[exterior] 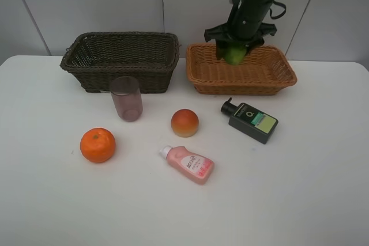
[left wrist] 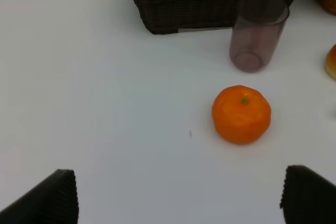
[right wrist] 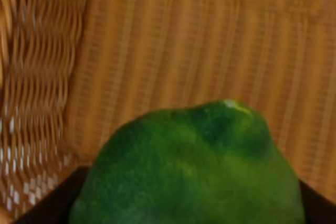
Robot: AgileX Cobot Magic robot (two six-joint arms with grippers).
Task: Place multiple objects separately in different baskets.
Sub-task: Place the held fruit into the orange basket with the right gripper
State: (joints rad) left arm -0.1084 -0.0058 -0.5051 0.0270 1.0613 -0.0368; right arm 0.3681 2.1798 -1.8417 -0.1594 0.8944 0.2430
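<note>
My right gripper is shut on the green citrus fruit and holds it over the light orange-tan basket. The right wrist view shows the fruit close up above the basket's woven floor. The dark brown basket stands to the left of the tan one. On the table lie the purple cup, the orange, the peach, the pink squeeze bottle and the dark green pump bottle. My left gripper is open above the table, short of the orange.
The white table ends at a pale wall behind the baskets. In the left wrist view the cup stands in front of the dark basket, and the peach's edge shows at the frame side.
</note>
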